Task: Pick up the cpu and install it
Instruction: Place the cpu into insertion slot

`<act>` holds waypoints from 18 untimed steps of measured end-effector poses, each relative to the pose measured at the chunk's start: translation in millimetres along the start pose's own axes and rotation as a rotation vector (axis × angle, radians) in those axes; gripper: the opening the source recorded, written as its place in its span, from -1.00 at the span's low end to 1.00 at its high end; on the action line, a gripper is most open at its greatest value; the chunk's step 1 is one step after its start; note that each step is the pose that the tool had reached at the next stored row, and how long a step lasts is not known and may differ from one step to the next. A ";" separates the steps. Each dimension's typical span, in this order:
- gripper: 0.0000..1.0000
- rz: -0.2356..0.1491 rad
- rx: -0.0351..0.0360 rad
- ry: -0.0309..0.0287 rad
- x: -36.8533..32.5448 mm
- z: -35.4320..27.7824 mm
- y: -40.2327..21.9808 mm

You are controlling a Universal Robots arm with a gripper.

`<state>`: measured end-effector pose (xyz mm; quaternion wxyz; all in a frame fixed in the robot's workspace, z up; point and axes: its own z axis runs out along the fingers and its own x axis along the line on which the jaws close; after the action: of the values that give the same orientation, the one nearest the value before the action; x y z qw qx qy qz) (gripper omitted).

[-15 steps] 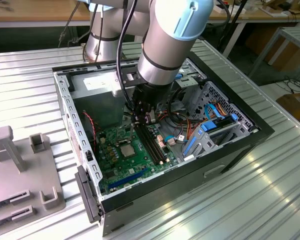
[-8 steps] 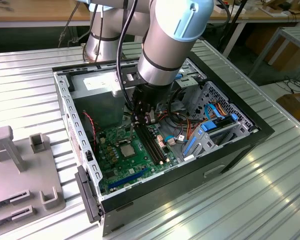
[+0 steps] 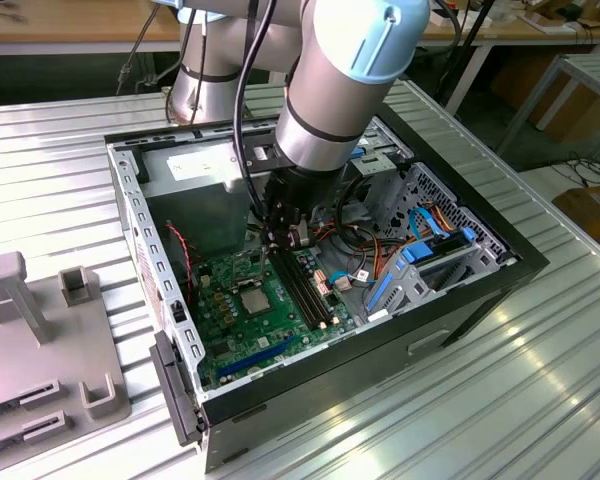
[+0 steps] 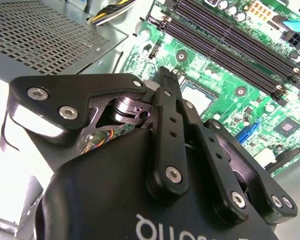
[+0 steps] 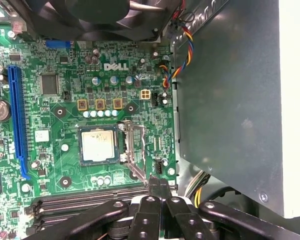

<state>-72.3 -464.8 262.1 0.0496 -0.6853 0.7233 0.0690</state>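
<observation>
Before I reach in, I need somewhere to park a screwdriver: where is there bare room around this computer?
The ribbed table is bare on the exterior view's right of the case, and on its left beyond the grey fixture. Inside the case it is crowded: arm, cables and drive cage around the board.

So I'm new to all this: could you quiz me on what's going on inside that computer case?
1. True or false: the black gripper is holding the small flat silver-grey square cpu.
2. Where does the cpu lie?
A) in the black-framed square socket on the green circuit board
B) on the grey fixture outside the case
C) on the ribbed metal table
3. Fill in: the long memory slots beside the cpu are coloured ___.

Key: 1 false; 2 A; 3 black.
</observation>
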 end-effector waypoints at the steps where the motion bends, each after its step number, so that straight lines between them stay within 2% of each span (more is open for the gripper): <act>1: -0.79 0.001 -0.0013 -0.0001 0.0 -0.1 0.0; 9: -0.79 0.005 -0.0073 -0.0002 0.0 0.0 -0.2; 18: -0.79 0.005 -0.0075 0.0000 -0.2 -1.1 -0.2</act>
<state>-72.1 -464.9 263.2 0.0469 -0.6836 0.7248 0.0718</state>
